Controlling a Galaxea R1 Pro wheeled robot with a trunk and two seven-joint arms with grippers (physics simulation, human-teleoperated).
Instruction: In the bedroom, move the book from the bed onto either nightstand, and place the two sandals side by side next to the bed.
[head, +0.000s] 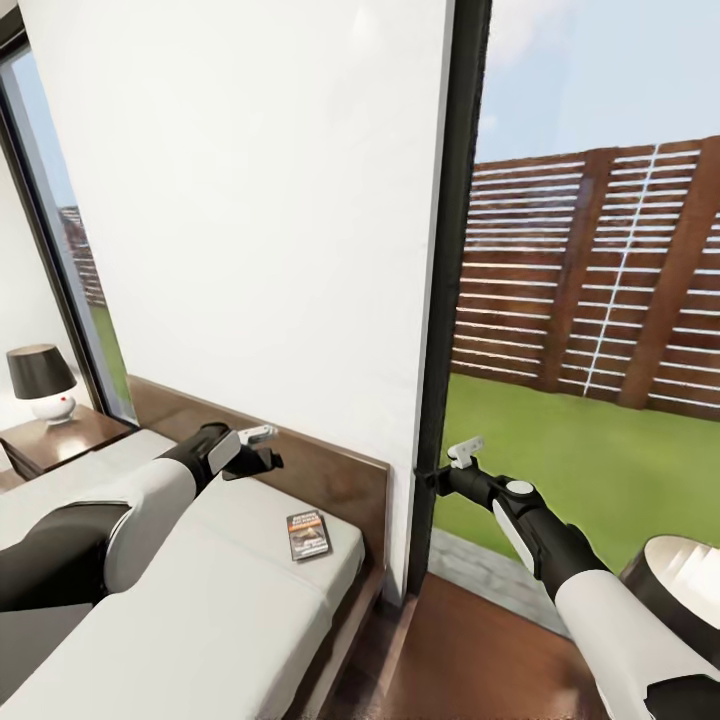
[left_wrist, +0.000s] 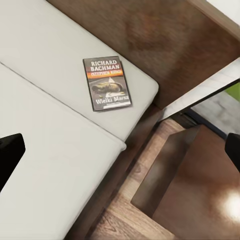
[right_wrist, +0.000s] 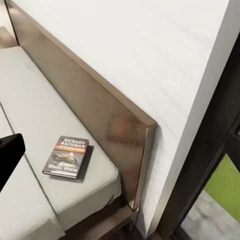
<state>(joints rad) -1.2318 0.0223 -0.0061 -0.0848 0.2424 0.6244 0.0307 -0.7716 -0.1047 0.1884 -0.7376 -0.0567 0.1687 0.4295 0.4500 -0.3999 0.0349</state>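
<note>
The book (head: 309, 533) lies flat and face up on the pale mattress of the bed (head: 200, 620), near the corner where the wooden headboard (head: 330, 480) meets the side rail, and it is touched by neither hand. The left hand (head: 262, 447) is held above the mattress, short of the book and apart from it; in the left wrist view the dark tips of its two fingers are seen at opposite edges of the picture, so it is judged to be spread wide and holding nothing, a stance suited to a grasp from above. The right hand (head: 462, 452) is held off the bed, in front of the dark window frame (head: 445, 300), with the lawn (head: 600, 470) and slatted fence (head: 600, 270) beyond; it too appears spread, with nothing between its fingers, and is probably kept aside so that the left arm's reach is unobstructed. A nightstand (head: 55, 440) carrying a lamp (head: 42, 383) stands at the far side of the bed, well apart from the book. The step in hand is judged to be the approach to the book. Because the book is thin and lies flush on a soft surface, one finger will probably have to be pressed into the mattress beside an edge.
</note>
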